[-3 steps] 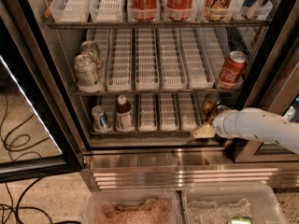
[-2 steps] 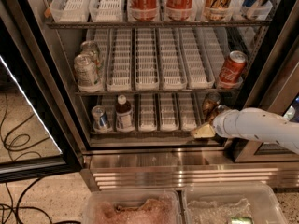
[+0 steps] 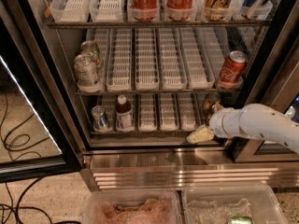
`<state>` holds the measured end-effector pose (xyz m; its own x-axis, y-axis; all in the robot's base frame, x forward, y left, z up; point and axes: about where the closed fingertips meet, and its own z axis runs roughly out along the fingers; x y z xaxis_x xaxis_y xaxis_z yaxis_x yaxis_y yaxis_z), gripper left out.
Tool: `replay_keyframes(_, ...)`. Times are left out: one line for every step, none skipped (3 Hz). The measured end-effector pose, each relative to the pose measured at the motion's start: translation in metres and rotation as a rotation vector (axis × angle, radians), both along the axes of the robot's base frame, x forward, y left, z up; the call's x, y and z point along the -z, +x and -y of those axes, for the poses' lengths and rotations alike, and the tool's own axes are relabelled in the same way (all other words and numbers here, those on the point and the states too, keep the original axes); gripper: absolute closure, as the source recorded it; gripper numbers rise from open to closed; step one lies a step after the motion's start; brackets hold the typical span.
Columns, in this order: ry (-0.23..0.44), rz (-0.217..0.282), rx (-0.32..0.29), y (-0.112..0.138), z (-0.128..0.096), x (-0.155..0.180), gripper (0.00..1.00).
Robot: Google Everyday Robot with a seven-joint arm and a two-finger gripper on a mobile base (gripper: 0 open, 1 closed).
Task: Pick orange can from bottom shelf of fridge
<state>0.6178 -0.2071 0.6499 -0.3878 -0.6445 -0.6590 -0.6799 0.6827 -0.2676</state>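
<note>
The fridge (image 3: pixel 45 85) stands with its door open. An orange can (image 3: pixel 208 103) sits upright at the right end of the bottom shelf (image 3: pixel 149 133), partly covered by my arm. The white arm reaches in from the right. My gripper (image 3: pixel 201 134) is at the shelf's front rail, just below and slightly left of the can. I cannot make out whether it touches the can.
On the bottom shelf's left stand a silver-blue can (image 3: pixel 99 118) and a dark bottle (image 3: pixel 123 114). One rack up are a red Coca-Cola can (image 3: pixel 231 68) and silver cans (image 3: pixel 87 71). The glass door (image 3: pixel 29 120) hangs open at left. Two clear bins (image 3: pixel 131 210) lie below, cables (image 3: pixel 14 143) on the floor.
</note>
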Motion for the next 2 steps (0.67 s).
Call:
replay_keyframes(0.014,-0.011,0.021,0.0007,-0.0001,0.0033,0.00)
replay_keyframes(0.082,-0.035,0.137,0.0051,0.0094,0.0095,0.00)
